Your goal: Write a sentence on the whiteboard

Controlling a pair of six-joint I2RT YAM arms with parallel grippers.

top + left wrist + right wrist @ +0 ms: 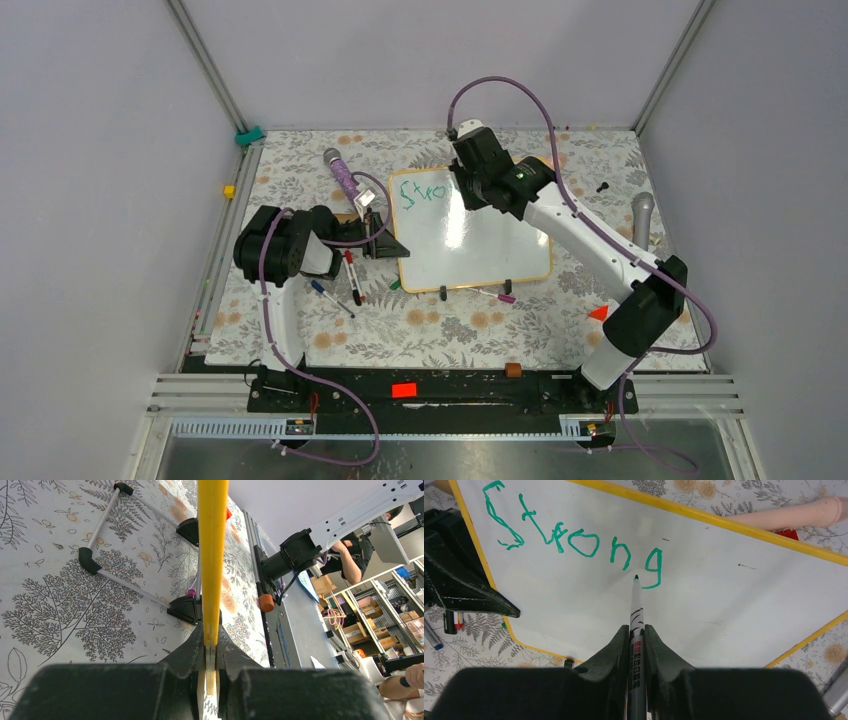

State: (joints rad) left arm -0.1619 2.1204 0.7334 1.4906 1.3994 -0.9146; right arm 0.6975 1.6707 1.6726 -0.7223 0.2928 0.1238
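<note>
Biggest thing first: the flowery table (300,180), with the whiteboard (480,245) sitting about mid-table between my two arms. It's propped at a tilt.

The left gripper (211,635) is pinched right down on the board's yellow left edge, so I'm reading that as the hand steadying it. The right gripper (637,630) is squeezed tight around the marker (636,605), which pokes straight out toward the board. Its green tip sits just beside the tail of the last letter. I honestly can't say if it's touching the surface or a hair off it.

Progress-wise, the sentence (584,542) reads "Strong" along the top left of the board and that's it. One wobbly word isn't a sentence, so I'd call this early days. The rest of the top row and everything below it is bare white, plenty of room. A few spare pens (352,275) lie on the cloth just left of the board.
</note>
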